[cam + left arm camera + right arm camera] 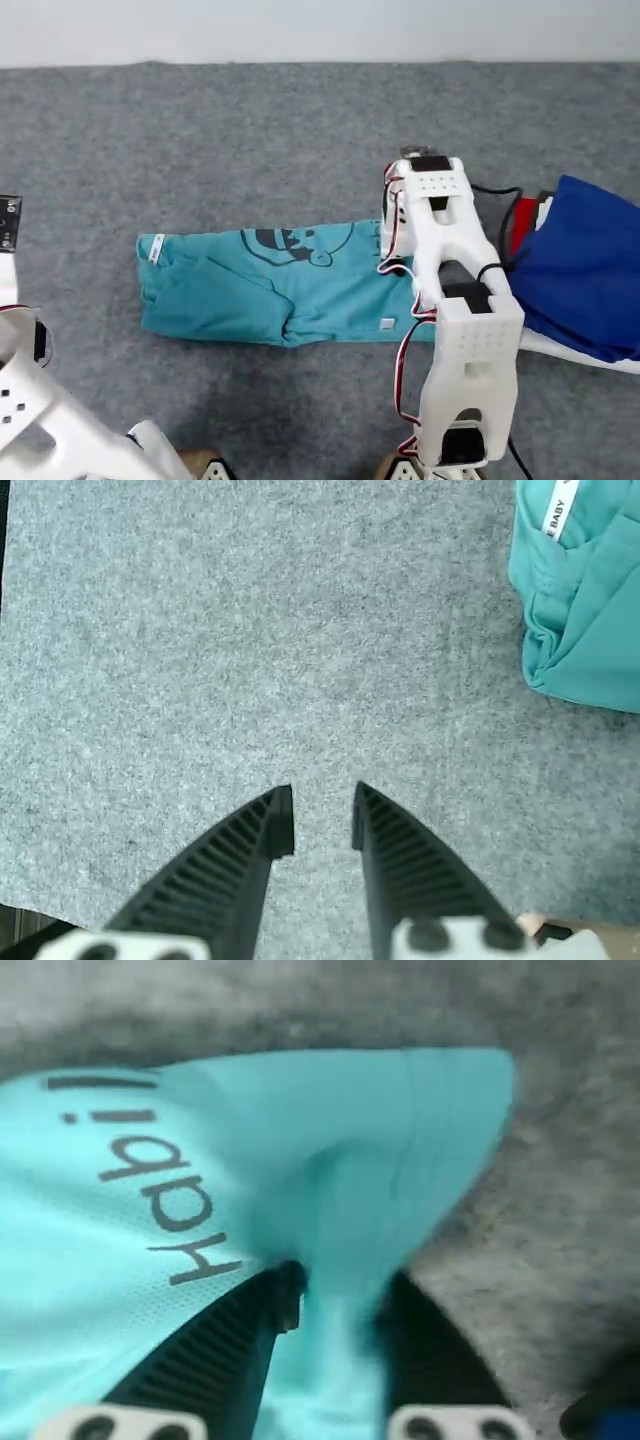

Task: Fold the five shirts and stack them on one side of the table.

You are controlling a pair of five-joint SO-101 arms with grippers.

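- We see a table [300,130] covered in grey felt, with a pale wall behind it.
- A teal shirt [260,290] lies in a long, rumpled band across the middle of the table. Its dark print faces up and its small white neck label is at the end nearest the left arm.
- The white right arm [465,330] stretches over the other end of the teal shirt.
- A blue shirt [585,265] lies heaped at the table's right edge, on top of red cloth [523,222] and white cloth [570,347].
- The left arm [30,410] sits at the near left corner.
- The right end effector [340,1305] is closing on a corner of the teal shirt, with fabric between its fingers.
- The left end effector [322,820] hangs over bare felt beside the shirt, its fingers slightly parted and holding nothing.
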